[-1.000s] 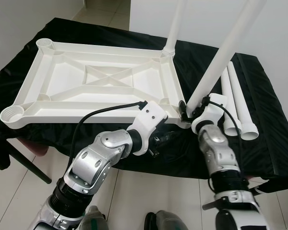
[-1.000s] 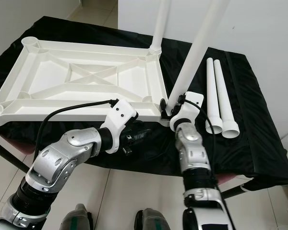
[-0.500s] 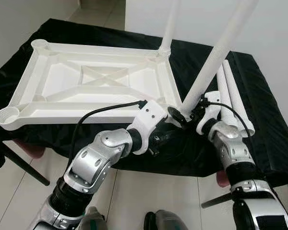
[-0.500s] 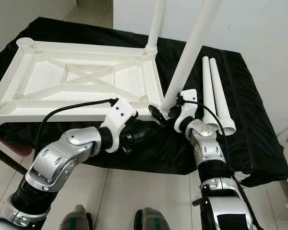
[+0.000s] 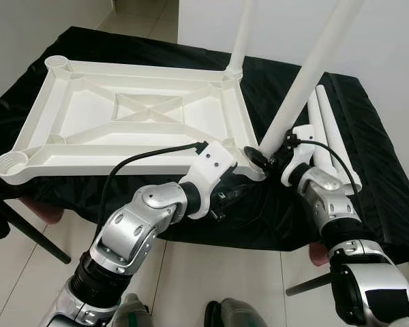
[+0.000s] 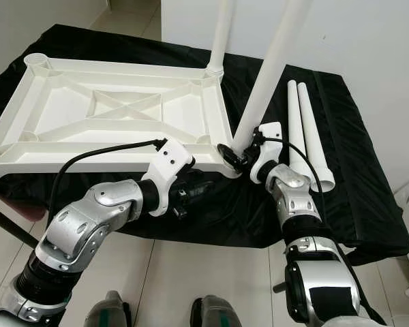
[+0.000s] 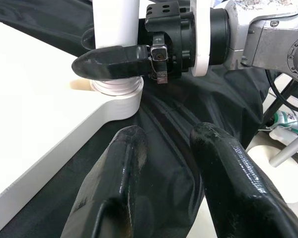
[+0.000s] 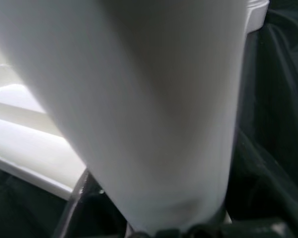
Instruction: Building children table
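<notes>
Now the right pincer (image 6: 240, 158) clamps the white leg (image 6: 273, 68), which leans up and rightward from its socket.

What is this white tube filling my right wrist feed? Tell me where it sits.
Observer: It is a table leg. The right pincer grips it low, just above the near right corner socket of the upturned tabletop.
Operator: Report the left arm.
Observer: The left pincer hangs open beside that corner, over the black cloth, holding nothing.
</notes>
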{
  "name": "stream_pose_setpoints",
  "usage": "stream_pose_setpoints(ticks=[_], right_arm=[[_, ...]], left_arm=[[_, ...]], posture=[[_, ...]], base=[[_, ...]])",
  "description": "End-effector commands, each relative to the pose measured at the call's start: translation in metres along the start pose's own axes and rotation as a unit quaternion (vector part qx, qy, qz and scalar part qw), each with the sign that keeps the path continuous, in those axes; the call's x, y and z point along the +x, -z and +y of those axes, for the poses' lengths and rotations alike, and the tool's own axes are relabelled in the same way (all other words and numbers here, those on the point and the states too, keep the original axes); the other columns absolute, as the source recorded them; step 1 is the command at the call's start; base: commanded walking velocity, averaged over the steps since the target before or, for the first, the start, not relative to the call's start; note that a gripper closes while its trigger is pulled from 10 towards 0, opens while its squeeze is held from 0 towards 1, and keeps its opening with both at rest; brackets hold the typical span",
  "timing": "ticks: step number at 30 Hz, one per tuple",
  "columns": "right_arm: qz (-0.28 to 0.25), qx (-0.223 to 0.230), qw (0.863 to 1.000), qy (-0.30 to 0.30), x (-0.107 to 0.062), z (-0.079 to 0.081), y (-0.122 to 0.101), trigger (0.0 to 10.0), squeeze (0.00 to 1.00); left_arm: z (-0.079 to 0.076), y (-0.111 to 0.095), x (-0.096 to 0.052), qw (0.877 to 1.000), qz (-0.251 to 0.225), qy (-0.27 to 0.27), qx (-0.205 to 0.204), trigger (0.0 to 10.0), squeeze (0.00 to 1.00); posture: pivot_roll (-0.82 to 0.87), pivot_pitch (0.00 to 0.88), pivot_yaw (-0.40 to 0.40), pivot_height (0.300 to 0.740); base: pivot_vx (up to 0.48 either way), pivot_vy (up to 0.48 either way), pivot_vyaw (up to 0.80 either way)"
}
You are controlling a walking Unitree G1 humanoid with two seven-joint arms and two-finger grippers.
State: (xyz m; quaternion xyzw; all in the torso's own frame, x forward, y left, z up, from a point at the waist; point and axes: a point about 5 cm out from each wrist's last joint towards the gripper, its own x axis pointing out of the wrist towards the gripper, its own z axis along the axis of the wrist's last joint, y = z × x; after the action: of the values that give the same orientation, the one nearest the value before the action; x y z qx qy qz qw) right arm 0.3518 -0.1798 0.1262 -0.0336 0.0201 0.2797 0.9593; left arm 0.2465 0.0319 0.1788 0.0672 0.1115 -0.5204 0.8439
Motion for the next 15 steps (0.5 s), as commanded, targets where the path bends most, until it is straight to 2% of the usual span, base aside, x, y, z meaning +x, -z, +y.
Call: stream_pose_setpoints(ticks=[1,9,10,12,13,15], right_arm=[[0.008,-0.003,1.000,0.003,-0.0043,-0.0033,0.0043,0.0,0.00],[-0.003,0.002,0.999,0.032,-0.0076,-0.0022,0.0063,0.0,0.00],[-0.002,0.001,0.999,0.044,-0.0078,-0.0017,0.0067,2.6,0.00],[-0.001,0.001,0.999,0.053,-0.0079,-0.0015,0.0071,2.6,0.00],[0.000,0.005,0.998,0.067,-0.0070,-0.0006,0.0072,10.0,0.00],[-0.005,0.012,0.997,0.081,-0.0057,0.0018,0.0062,10.0,0.00]], left_arm=[[0.0002,-0.0008,0.0015,1.000,0.002,-0.013,0.002,10.0,0.00],[-0.0013,0.0001,0.0015,1.000,0.002,-0.011,0.000,10.0,0.00],[-0.0014,0.0003,0.0014,1.000,0.002,-0.012,0.000,10.0,0.00],[-0.0016,0.0004,0.0014,1.000,0.002,-0.012,0.000,10.0,0.00],[-0.0016,0.0004,0.0014,1.000,0.002,-0.012,0.000,10.0,0.00],[-0.0015,0.0004,0.0013,1.000,0.001,-0.012,-0.001,10.0,0.00]], posture=[[-0.02,0.022,-0.076,0.740],[-0.02,0.027,-0.080,0.740],[-0.02,0.027,-0.082,0.740],[-0.02,0.027,-0.082,0.740],[-0.02,0.026,-0.084,0.740],[-0.02,0.026,-0.084,0.740]], base=[[0.000,0.000,0.00],[0.000,0.000,0.00],[0.000,0.000,0.00],[0.000,0.000,0.00],[0.000,0.000,0.00],[0.000,0.000,0.00]])
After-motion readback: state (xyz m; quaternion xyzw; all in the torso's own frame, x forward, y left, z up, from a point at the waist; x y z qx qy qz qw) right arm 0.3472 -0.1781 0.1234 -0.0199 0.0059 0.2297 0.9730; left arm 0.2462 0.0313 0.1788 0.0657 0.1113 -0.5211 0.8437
